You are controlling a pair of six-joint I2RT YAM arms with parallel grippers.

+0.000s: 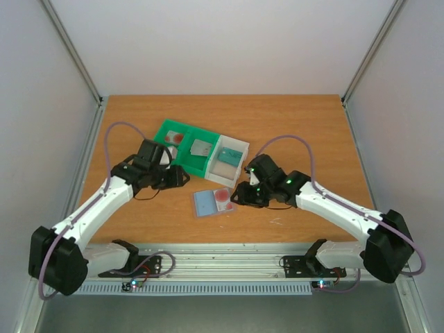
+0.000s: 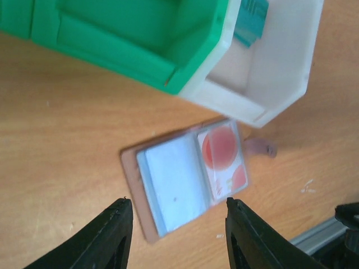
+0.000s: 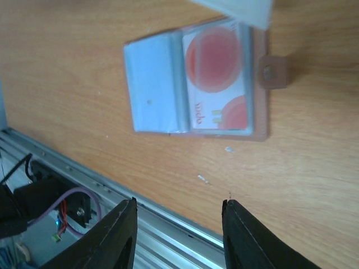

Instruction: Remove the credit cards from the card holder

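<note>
The card holder lay open and flat on the worktop, between the two arms, with a white card with red circles tucked in its right half. The left gripper and right gripper both hovered near it, jaws part-way apart and empty. The holder was loose, so pulling the card could drag or lift it unless one gripper pinned it. The thin card might also slip. The green-and-white tray stood just behind and could be knocked.
</note>
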